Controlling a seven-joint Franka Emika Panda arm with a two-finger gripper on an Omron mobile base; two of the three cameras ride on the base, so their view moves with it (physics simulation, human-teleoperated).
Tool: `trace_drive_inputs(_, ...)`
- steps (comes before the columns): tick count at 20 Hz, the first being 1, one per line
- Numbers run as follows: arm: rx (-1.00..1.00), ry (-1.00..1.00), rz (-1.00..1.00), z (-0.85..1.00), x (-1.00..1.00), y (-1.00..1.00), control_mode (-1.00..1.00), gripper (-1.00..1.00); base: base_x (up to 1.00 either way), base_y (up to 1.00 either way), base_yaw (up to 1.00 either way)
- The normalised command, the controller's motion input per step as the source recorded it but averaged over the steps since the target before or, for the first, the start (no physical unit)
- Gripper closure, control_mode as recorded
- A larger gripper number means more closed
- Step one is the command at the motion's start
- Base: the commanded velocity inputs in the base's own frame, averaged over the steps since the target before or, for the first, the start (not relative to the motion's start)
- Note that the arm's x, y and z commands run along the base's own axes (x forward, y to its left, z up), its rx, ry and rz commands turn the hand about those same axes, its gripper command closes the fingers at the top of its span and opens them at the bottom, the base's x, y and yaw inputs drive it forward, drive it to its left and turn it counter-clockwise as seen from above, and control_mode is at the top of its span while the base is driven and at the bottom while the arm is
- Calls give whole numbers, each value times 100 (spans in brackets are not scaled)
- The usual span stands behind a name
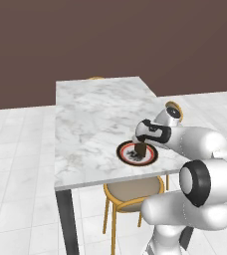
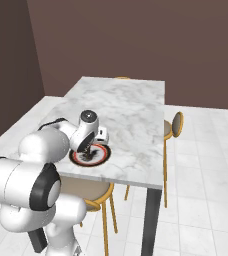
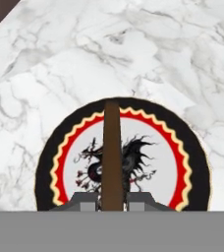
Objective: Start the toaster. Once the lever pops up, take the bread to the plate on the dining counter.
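In the left base view my gripper (image 1: 141, 145) hangs right above the plate (image 1: 153, 155) near the counter (image 1: 95, 119) edge. My jaws are clamped on the bread (image 3: 112, 152) (it stands on its edge, long axis pointing down to the plate centre). I judge lowering and release come next.

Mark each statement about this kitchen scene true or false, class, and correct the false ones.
1. The gripper holds the bread on edge. True.
2. The bread is over the plate. True.
3. The plate sits at the far end of the dining counter. False: it sits near the edge closest to the robot.
4. The plate's centre is plain white. False: it bears a dark dragon-like figure.
5. A chair is tucked under the counter near the plate. True.
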Motion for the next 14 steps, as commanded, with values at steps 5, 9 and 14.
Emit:
trace_drive_inputs(5, 0, 0, 0, -3, 9, 0, -100, 100, 0, 0, 0)
trace_drive_inputs(9, 0, 0, 0, -3, 5, 0, -100, 100, 0, 0, 0)
trace_drive_inputs(14, 0, 0, 0, -4, 3, 0, -100, 100, 0, 0, 0)
